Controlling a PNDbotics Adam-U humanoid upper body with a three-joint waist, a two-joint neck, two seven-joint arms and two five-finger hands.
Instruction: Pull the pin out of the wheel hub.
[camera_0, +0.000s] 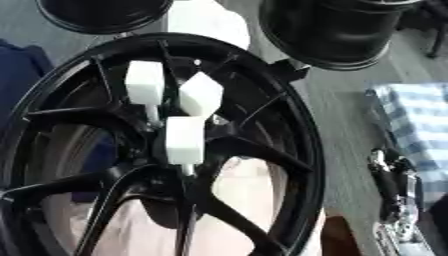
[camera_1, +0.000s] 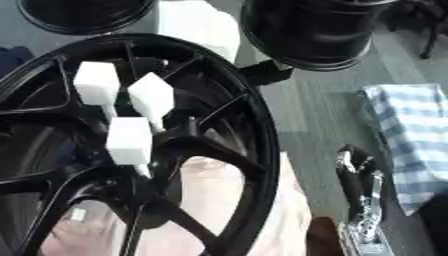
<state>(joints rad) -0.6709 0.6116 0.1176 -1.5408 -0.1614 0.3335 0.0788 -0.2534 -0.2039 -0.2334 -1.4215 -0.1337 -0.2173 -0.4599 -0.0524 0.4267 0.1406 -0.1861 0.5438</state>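
Right hand (camera_1: 359, 192) rests apart from wheel hub (camera_0: 262, 125), pins (camera_0: 185, 140) in place

head stereo pair | looking down | close | both share wheel hub (camera_0: 175, 165)

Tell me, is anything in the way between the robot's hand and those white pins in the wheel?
The wheel's rim is in the way. The right hand hangs low at the right, outside the wheel's rim. The three white-capped pins stick out of the hub toward the camera, uncovered. Open floor and the wheel's rim and spokes lie between.
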